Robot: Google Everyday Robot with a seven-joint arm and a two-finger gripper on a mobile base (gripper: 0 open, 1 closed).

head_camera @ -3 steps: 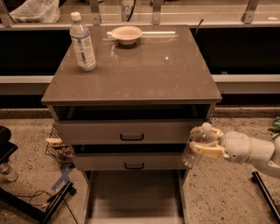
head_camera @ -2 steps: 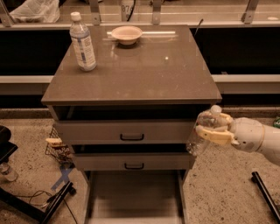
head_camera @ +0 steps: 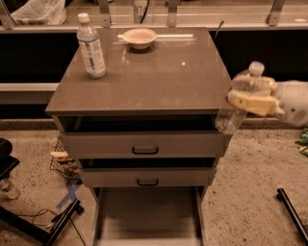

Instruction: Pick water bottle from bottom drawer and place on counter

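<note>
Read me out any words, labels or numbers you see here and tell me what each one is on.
Labelled bottle on the counter: printed label, too blurred to read.
Water bottle in the end effector, right of the counter's edge: no label, nothing to read.
White object behind the bowl: dark marks, unreadable.
Drawers: no text.

Tool (head_camera: 248,97) far right, fingers clasped

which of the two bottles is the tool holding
The small clear ribbed plastic bottle, clamped in the tool off the glossy brown counter's right edge; the white-blue labelled bottle stands upright on it.
</note>
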